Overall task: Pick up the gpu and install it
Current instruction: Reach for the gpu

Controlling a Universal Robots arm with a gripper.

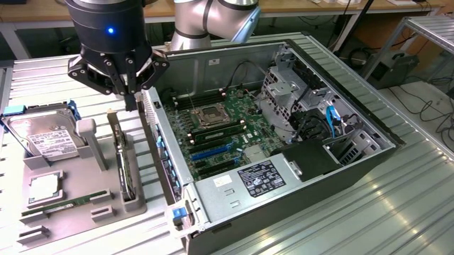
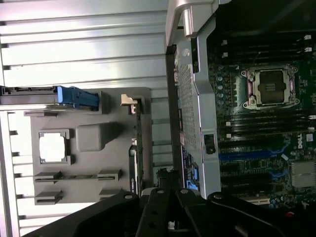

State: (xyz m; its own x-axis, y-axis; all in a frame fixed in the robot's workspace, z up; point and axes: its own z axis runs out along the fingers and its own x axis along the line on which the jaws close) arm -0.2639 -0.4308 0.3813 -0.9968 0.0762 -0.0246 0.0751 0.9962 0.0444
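While the black gripper [image 1: 131,103] hung above the grey plastic holder tray [image 1: 71,212], its jaws were closed fully together and they held nothing. The gpu [image 1: 125,170], a slim flat black card with a silver metal bracket strip at one end, stood on its long edge in a slot of this tray, on the side nearest to the open dark-grey computer case [image 1: 369,154]. The gripper was over that same side of the tray, above the card and apart from it.

On the tray there were also a silver hard drive with a white label [image 1: 42,139], a square silver processor chip [image 1: 44,188] and a narrow green RAM stick [image 1: 60,204]. Inside the case lay the green motherboard [image 1: 220,133].

From the wrist view, the gripper [image 2: 165,197] and the card [image 2: 136,148], seen edge-on, were just beside the wall of the case [image 2: 197,123].
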